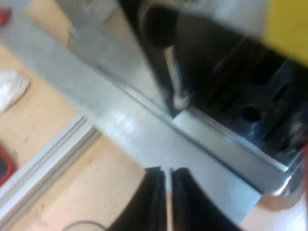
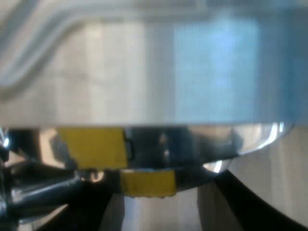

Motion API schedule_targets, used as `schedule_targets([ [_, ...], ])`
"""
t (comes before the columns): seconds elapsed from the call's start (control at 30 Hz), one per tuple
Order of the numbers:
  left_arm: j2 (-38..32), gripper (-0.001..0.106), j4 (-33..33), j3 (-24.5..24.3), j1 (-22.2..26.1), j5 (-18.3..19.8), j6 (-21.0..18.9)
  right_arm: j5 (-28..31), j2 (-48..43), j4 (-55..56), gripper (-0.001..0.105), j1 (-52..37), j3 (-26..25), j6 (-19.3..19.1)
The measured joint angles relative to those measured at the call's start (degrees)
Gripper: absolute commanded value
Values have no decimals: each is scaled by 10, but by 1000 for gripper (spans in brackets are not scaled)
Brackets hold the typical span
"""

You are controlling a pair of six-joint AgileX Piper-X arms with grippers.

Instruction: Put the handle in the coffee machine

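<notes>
My left gripper (image 1: 167,182) is shut with nothing in it, its black fingers (image 1: 149,202) almost touching. It hangs just off the espresso machine's (image 1: 144,130) silver base, by the edge of the dark recess (image 1: 231,82) at its front. A thin pale rod (image 1: 174,82) hangs down in that recess. My right gripper (image 2: 168,185) is pressed close under a broad metal body with a shiny curved rim (image 2: 202,139); whether that is the machine or the holder I cannot tell. A yellow piece (image 2: 147,183) lies at the rim and is mirrored in it. A chrome part (image 2: 33,195) shows beside it.
The machine stands on a light wooden table (image 1: 43,125). A white cloth (image 1: 9,89) and a red-edged object (image 1: 4,163) lie on the wood away from the machine. A grey metal strip (image 1: 48,159) runs across the table. A yellow surface (image 1: 288,24) shows above the recess.
</notes>
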Motion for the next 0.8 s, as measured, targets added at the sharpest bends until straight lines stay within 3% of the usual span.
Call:
schedule_targets([
  [0.37,20,0,37,0,0,-8,-2,0,0,0,39,0,0,0],
  [0.63,20,0,115,0,0,26,58,0,0,0,39,0,0,0],
  [0.8,20,0,132,0,0,41,67,0,7,-11,39,0,0,0],
])
